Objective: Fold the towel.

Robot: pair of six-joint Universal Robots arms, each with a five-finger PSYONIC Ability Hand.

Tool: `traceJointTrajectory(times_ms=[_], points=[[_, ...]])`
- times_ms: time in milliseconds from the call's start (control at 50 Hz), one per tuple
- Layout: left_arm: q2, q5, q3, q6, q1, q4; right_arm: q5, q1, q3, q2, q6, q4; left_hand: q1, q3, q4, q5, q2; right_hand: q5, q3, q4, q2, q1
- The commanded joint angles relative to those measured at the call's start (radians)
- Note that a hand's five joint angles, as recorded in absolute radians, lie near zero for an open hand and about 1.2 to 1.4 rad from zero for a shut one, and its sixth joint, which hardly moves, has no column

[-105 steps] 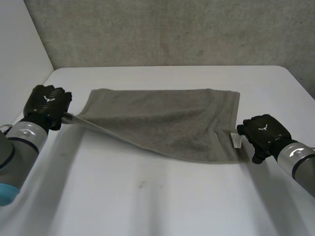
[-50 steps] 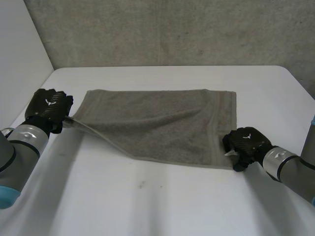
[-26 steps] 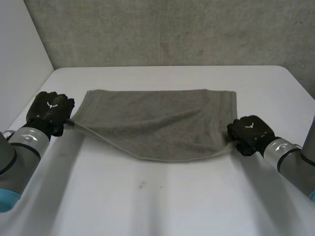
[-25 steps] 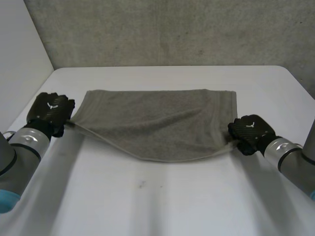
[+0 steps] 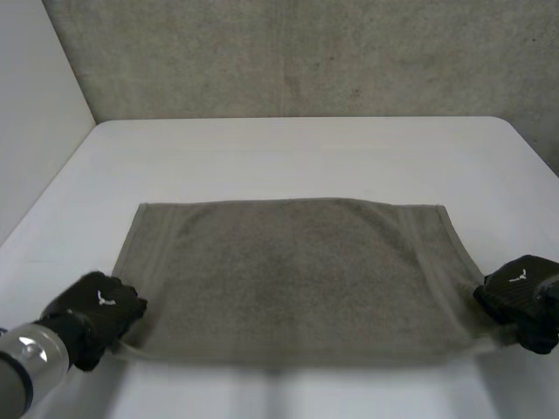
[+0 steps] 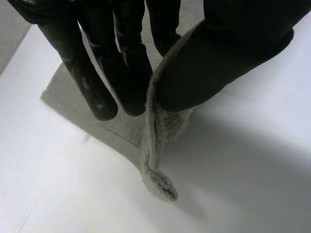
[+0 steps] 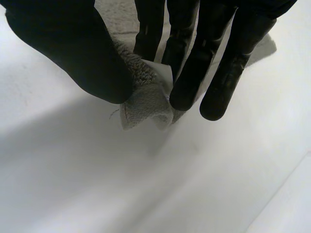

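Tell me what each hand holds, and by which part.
The grey terry towel: left hand pinches its near left corner, right hand its near right corner.

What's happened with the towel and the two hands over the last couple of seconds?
The right hand moved in and pinched the near right corner of the towel. Both hands then drew back toward the robot, dragging the towel nearer across the table and spreading it flat. The left hand kept its pinch on the near left corner.
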Motion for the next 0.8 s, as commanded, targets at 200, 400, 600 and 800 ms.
traceJointTrajectory(times_ms=[200, 400, 600, 800], points=[[-0.321, 0.013, 0.297, -0.011, -0.051, 0.304, -0.027, 0.083, -0.287, 0.266, 0.262, -0.198, 0.191, 0.18, 0.178, 0.18, 0.179, 0.252, 0.212, 0.204, 0.236, 0.44], [-0.634, 0.007, 0.607, -0.016, -0.078, 0.361, 0.114, 0.177, -0.615, 0.567, 0.352, -0.314, 0.191, 0.18, 0.178, 0.18, 0.179, 0.252, 0.212, 0.204, 0.236, 0.44], [-0.818, -0.01, 0.887, -0.095, -0.082, 0.395, 0.189, 0.221, -0.778, 0.722, 0.377, -0.429, 0.191, 0.18, 0.178, 0.18, 0.179, 0.252, 0.212, 0.204, 0.236, 0.44], [-0.836, -0.018, 0.926, -0.105, -0.084, 0.372, 0.193, 0.232, -0.738, 0.678, 0.381, -0.435, 0.191, 0.18, 0.178, 0.18, 0.179, 0.252, 0.212, 0.204, 0.236, 0.44]])
